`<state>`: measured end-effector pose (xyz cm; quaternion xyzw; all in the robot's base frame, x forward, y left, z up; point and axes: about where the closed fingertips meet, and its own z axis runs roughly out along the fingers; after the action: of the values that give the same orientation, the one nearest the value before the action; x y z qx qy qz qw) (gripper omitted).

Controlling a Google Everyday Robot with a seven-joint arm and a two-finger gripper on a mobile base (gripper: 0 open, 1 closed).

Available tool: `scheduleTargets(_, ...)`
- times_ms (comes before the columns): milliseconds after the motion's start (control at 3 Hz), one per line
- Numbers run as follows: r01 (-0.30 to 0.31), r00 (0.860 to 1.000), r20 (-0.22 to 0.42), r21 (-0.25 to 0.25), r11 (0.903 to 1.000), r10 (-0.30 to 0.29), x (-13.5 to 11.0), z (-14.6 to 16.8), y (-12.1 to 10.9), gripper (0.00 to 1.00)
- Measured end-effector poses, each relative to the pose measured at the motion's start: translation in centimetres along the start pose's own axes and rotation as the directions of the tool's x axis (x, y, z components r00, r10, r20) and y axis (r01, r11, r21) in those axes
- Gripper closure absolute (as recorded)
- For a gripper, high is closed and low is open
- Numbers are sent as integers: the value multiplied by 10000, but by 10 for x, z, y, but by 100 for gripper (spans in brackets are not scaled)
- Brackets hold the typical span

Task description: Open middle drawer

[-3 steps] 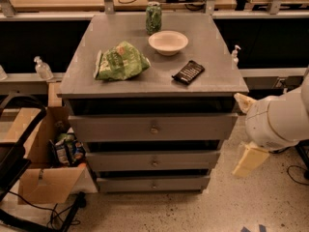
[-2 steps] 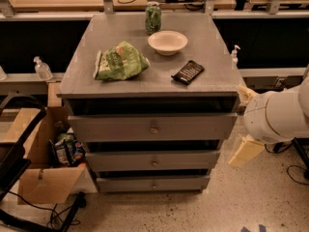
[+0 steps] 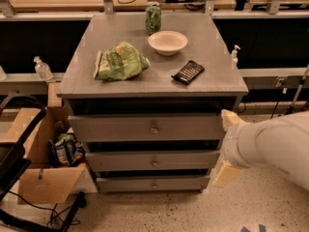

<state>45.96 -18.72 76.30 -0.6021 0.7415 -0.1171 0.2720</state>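
The middle drawer (image 3: 120, 161), a wide flat grey wooden front with one small round knob (image 3: 154, 163) at its centre, sat in the front of the grey desk (image 3: 217, 83), between a taller grey drawer (image 3: 111, 128) above and a narrower grey drawer (image 3: 125, 183) below. Its front lay about in line with the other two and looked shut, with a dark gap along its top edge.

The end effector (image 3: 225, 147), at the tip of a thick white arm (image 3: 275, 146) reaching in from the right, hung just beside the desk's right front corner, level with the drawers and off the knob. Its two cream fingers (image 3: 230, 118) stood well apart, one high and one low, and held nothing.

On the desk top lay a crumpled green crisp bag (image 3: 118, 62), a round white bowl (image 3: 167, 42), a green can (image 3: 153, 18) behind the bowl, and a dark flat snack packet (image 3: 188, 72) near the right front. An open brown cardboard box (image 3: 36, 180) stood on the floor to the left.
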Motion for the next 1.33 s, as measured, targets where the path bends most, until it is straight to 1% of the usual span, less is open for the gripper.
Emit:
scheduleTargets(333,-68,9999,-116,323,9995,72,15,46,25,0)
scheduleTargets(667,-342,9993,151,917,9952,329,29,83,17,0)
scheduleTargets(1000,-810,9967,154,1126,9903,797,50,120,-1,0)
scheduleTargets(1333,-819,9966,25,1212,9892,822,56,121,-1,0)
